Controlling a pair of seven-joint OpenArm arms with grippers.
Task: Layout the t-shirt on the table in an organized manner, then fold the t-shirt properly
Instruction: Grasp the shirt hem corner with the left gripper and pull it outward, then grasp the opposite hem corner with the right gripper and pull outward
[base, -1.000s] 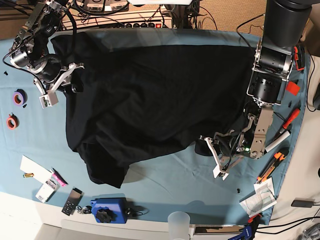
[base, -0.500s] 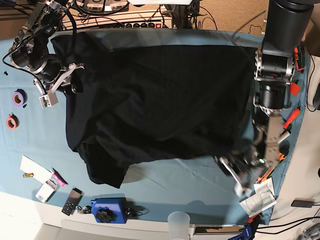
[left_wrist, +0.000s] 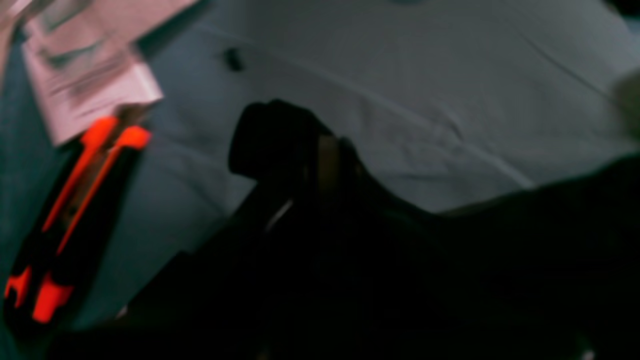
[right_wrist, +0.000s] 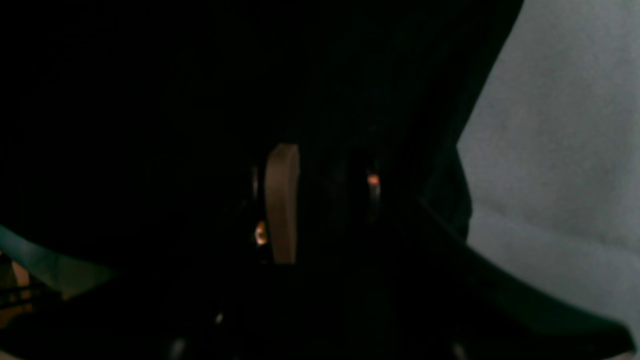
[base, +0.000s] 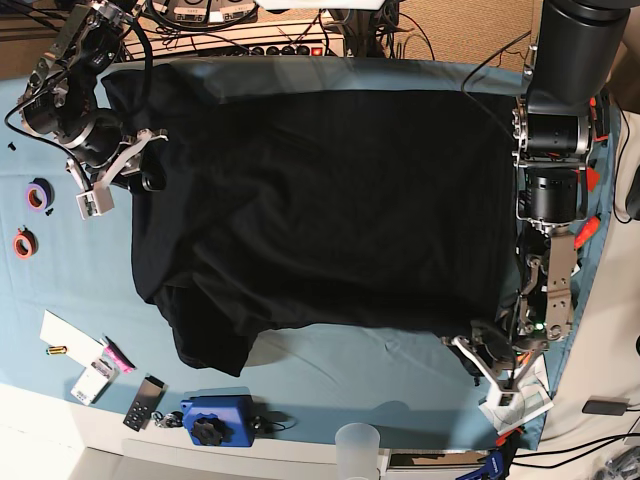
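The black t-shirt (base: 320, 200) lies spread over most of the light blue table (base: 350, 375), and its near-left part is still bunched. At the shirt's near-right corner my left gripper (base: 490, 362) sits low by the table's right edge. The blurred left wrist view shows a fold of t-shirt (left_wrist: 450, 275) bunched around that gripper (left_wrist: 320, 165), and the jaws look shut on it. My right gripper (base: 150, 172) is part open over the shirt's far-left edge. In the right wrist view, dark t-shirt (right_wrist: 150, 100) fills the frame around this gripper (right_wrist: 325, 200), with table (right_wrist: 560, 150) at the right.
An orange and black knife (left_wrist: 75, 210) and a printed paper (left_wrist: 85, 85) lie close to the left gripper. Tape rolls (base: 38, 195) sit at the left edge. A blue device (base: 215, 420) and a plastic cup (base: 358, 445) are at the front, and cables and a power strip (base: 280, 45) are at the back.
My left gripper has carried the shirt's near hem corner rightward and toward the front edge, pulling the hem out straighter. The right arm has stayed put.
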